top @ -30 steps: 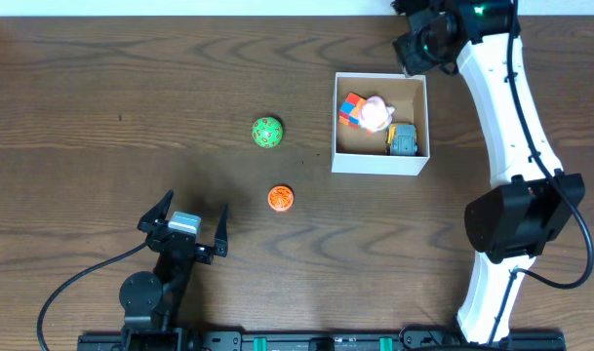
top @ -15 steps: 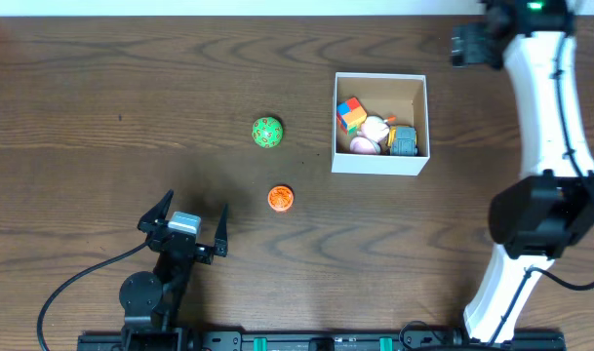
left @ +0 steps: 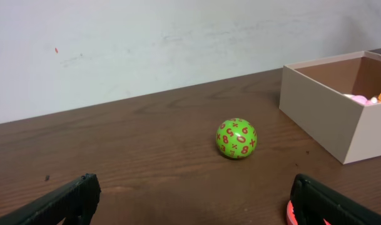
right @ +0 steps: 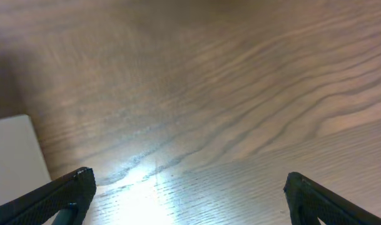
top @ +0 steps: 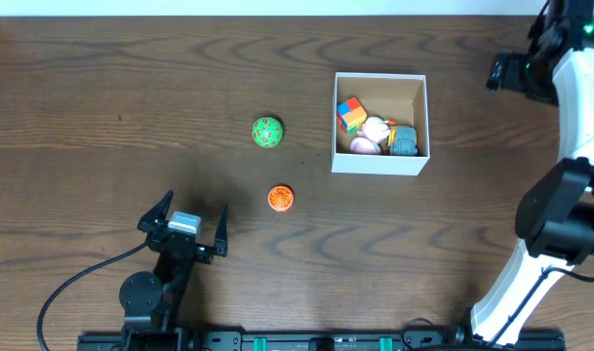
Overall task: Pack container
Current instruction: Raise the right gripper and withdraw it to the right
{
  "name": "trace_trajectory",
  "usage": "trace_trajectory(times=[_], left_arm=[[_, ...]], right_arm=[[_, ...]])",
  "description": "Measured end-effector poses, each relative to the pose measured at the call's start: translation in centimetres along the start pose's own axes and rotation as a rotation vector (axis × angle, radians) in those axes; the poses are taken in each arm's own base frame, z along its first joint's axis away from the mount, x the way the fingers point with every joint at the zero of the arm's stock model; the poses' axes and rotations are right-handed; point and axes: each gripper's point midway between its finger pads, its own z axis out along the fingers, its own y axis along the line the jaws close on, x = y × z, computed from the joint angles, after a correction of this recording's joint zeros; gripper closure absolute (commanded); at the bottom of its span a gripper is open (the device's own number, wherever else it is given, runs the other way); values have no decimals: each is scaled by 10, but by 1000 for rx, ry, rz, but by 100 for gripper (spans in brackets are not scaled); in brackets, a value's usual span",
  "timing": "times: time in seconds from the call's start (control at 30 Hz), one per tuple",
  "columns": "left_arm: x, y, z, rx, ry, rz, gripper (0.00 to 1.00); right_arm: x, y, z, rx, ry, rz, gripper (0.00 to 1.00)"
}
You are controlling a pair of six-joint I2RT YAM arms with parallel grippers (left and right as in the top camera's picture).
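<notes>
Container (top: 379, 163): light cardboard with thin, crushable walls, toys (top: 375, 129) inside. Sits well ahead-right of left gripper (top: 191, 210), off to side of right gripper (right: 187, 194). Both jaws wide, empty. Best hold, likely: pinch one wall at rim.

Matt cardboard container (top: 379, 162), glossy wood-grain table (top: 101, 107), shiny green ball (left: 236, 139)
</notes>
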Motion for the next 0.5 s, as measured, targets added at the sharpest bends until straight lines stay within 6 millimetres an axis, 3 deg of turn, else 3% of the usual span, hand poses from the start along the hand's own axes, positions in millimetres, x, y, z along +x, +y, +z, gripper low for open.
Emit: trace_trajectory(times=[0.27, 0.5], left_arm=[[0, 0, 0, 0, 0, 0, 2], [0, 0, 0, 0, 0, 0, 2]], right_arm=[[8, 1, 37, -9, -12, 5, 1], [26, -13, 60, 3, 20, 31, 1]])
